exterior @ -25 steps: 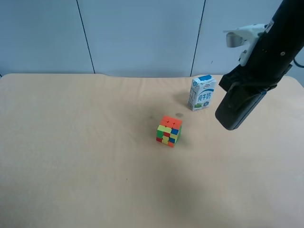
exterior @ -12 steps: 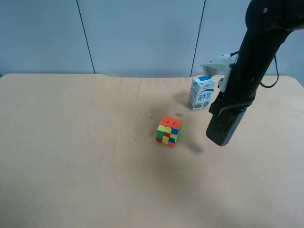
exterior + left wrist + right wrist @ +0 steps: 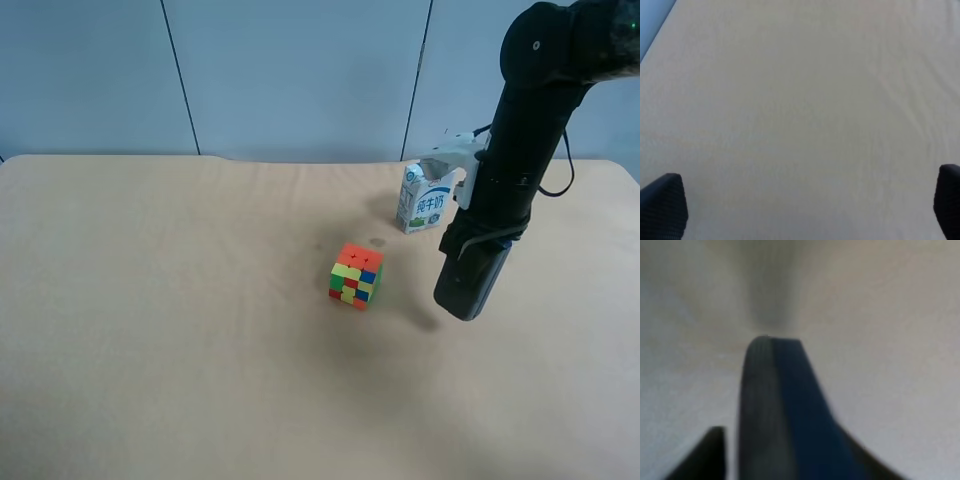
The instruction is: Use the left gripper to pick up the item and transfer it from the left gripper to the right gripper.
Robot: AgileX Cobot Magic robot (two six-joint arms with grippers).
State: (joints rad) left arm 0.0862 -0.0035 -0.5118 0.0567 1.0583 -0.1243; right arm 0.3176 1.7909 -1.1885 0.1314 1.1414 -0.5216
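- The pale beige, smooth counter (image 3: 180, 360) fills most of the exterior high view, with a grey-blue panelled wall behind it.
- A black cylindrical arm (image 3: 535, 120) reaches down at the exterior high view's right. It carries a white plastic mount (image 3: 447, 160), and the right wrist view shows it is the right arm.
- The black right hand (image 3: 480, 250) points down at the counter, above it. Its jaws are closed on the flat dark grey-black oblong block; the right wrist view is blurred, but dark finger shapes show on either side of the block.
- The left hand (image 3: 800, 210) shows only in its own wrist view. Its two black textured fingers (image 3: 662, 205) stand at the far corners, spread as wide as they go, with only bare counter between them.
- The oblong block (image 3: 465, 290) hangs lengthwise from the right hand, off the counter, over a soft shadow. It has rounded corners, a matt and slightly shiny dark face, and looks longer than the cube. In the right wrist view (image 3: 775, 410) one face looks grey and the face beside it dark blue.
- A white-and-blue milk carton (image 3: 426, 197) stands upright near the far edge, just beside the arm.
- A multicoloured puzzle cube (image 3: 356, 276) sits mid-counter, apart from the block and the carton.
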